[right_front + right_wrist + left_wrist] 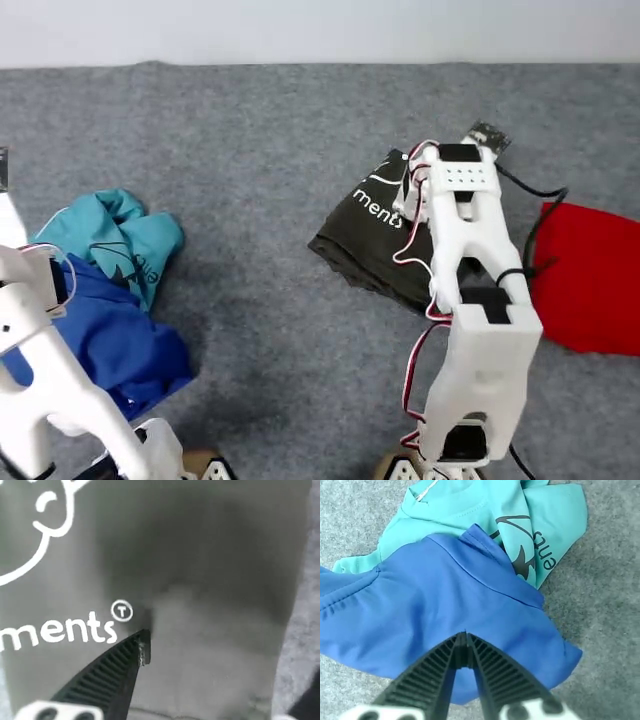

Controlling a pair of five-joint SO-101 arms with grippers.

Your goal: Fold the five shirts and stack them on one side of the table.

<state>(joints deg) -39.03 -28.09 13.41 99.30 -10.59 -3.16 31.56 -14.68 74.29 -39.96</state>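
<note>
A blue shirt [120, 345] lies crumpled at the table's left, partly over a teal shirt [125, 235] with dark print. My left gripper [467, 642] is shut and empty above the blue shirt [420, 595], with the teal shirt [470, 505] just beyond it. Right of centre is a dark shirt [365, 235] with white lettering. My right gripper [412, 195] sits low on its far part, pressed against the dark shirt [210, 580] beside the print. A red shirt [590, 280] lies at the right edge.
The table is covered in grey felt [260, 150], with a broad bare stretch between the left shirts and the dark one. A pale wall [320, 30] bounds the far edge. A small dark camera board is mounted on the right arm, whose cables hang along it.
</note>
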